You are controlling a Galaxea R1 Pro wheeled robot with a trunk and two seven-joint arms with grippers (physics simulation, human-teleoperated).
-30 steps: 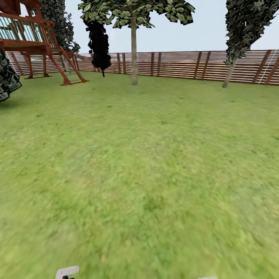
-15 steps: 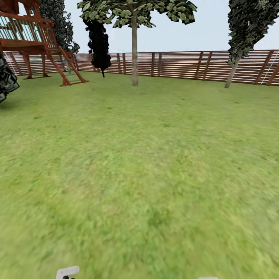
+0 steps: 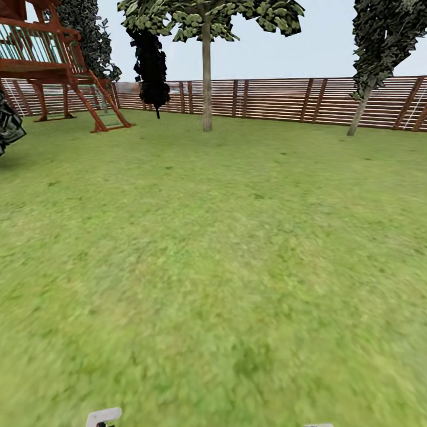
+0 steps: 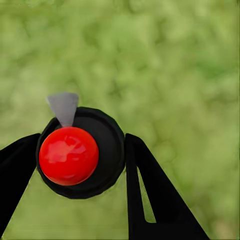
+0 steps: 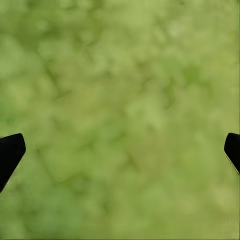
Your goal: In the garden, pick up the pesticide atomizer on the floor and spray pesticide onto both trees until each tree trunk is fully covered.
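My left gripper [image 4: 80, 162] is shut on the pesticide atomizer [image 4: 107, 145], a dark round bottle with a red top [image 4: 68, 155] and a small grey nozzle. Its black fingers [image 4: 150, 190] press on both sides, with grass blurred beneath. My right gripper [image 5: 120, 150] is open, its black fingertips [image 5: 10, 152] wide apart over bare grass. In the head view a tree [image 3: 206, 83] with a straight pale trunk and a green crown stands far ahead, just before the fence. The garden lawn [image 3: 213, 267] lies between me and it. The concrete floor is out of view.
A brown slatted fence [image 3: 284, 98] closes the far side. A red wooden play tower with a ladder [image 3: 53, 65] stands far left, with a black columnar tree [image 3: 151, 65] beside it. A dark-crowned tree with a slanted thin trunk [image 3: 362, 112] stands far right.
The whole head view has shifted slightly: the camera has moved forward over the lawn, and the play tower sits a little further left and the right tree a little further right.
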